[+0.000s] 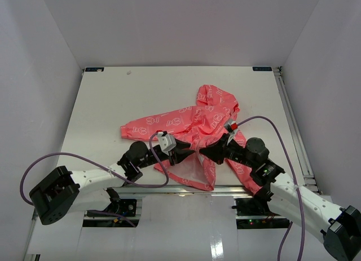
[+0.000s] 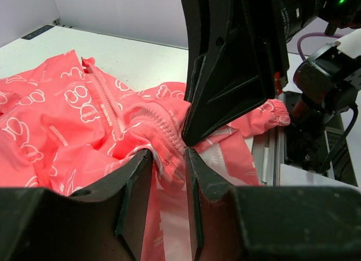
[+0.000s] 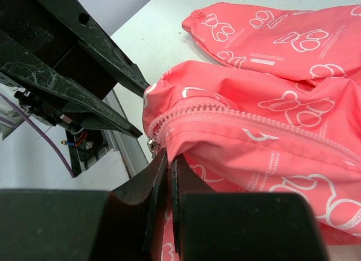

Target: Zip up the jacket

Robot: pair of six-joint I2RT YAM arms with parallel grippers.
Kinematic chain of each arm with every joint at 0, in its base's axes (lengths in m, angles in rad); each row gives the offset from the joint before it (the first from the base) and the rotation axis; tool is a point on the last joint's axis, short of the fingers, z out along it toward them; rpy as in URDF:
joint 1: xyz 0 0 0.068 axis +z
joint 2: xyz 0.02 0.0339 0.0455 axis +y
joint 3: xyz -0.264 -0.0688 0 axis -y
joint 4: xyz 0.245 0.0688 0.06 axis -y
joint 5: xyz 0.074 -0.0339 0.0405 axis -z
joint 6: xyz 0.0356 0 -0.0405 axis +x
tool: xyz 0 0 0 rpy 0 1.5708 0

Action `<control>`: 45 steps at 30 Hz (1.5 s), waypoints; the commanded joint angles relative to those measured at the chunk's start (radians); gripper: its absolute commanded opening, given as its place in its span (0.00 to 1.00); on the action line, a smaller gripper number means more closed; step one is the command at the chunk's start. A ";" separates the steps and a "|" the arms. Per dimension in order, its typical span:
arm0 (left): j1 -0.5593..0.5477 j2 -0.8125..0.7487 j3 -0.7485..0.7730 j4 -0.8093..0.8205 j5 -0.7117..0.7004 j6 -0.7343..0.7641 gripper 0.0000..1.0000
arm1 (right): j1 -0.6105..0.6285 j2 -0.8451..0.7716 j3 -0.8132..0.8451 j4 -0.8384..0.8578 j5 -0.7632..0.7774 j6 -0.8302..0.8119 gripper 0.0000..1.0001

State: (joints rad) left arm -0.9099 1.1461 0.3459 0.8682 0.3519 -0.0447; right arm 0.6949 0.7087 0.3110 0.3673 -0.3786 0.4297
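The coral-pink jacket [image 1: 208,117] lies on the white table, hood at the far end, one sleeve stretched left, its white lining showing at the near hem. My right gripper [image 1: 202,151] is shut on the jacket's lower front edge [image 3: 169,156], just under the metal zipper slider [image 3: 151,144] at the end of the pink zipper teeth [image 3: 237,111]. My left gripper [image 1: 189,151] faces it tip to tip. Its jaws stand open [image 2: 168,156] with a fold of the jacket's other zipper edge [image 2: 107,100] between them, not pinched.
A metal rail [image 1: 169,189] runs along the table's near edge, right under the jacket's hem. Another rail [image 1: 293,120] lines the right side. White walls enclose the table. Purple cables [image 1: 84,156] loop from both arms.
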 commanded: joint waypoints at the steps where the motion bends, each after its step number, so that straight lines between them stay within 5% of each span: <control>1: -0.011 -0.031 0.011 -0.024 0.074 -0.022 0.43 | -0.001 -0.025 -0.009 0.071 0.022 -0.016 0.08; 5: -0.010 -0.063 0.036 -0.091 0.043 -0.041 0.44 | -0.001 -0.034 -0.009 0.068 0.018 -0.016 0.08; 9: -0.010 -0.154 0.047 -0.154 -0.053 -0.117 0.59 | -0.001 -0.035 -0.013 0.073 0.015 -0.017 0.08; 22: -0.002 -0.249 0.107 -0.419 -0.240 -0.403 0.62 | -0.001 -0.026 -0.024 0.101 -0.002 -0.014 0.08; 29: 0.005 -0.190 0.103 -0.383 -0.103 -0.496 0.60 | -0.001 -0.032 -0.021 0.099 -0.006 -0.017 0.08; 45: 0.019 -0.067 0.118 -0.308 -0.044 -0.501 0.54 | 0.000 -0.027 -0.018 0.102 -0.022 -0.017 0.08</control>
State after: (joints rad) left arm -0.8978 1.0665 0.4377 0.5007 0.2868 -0.5487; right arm 0.6949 0.6868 0.2951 0.4000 -0.3813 0.4290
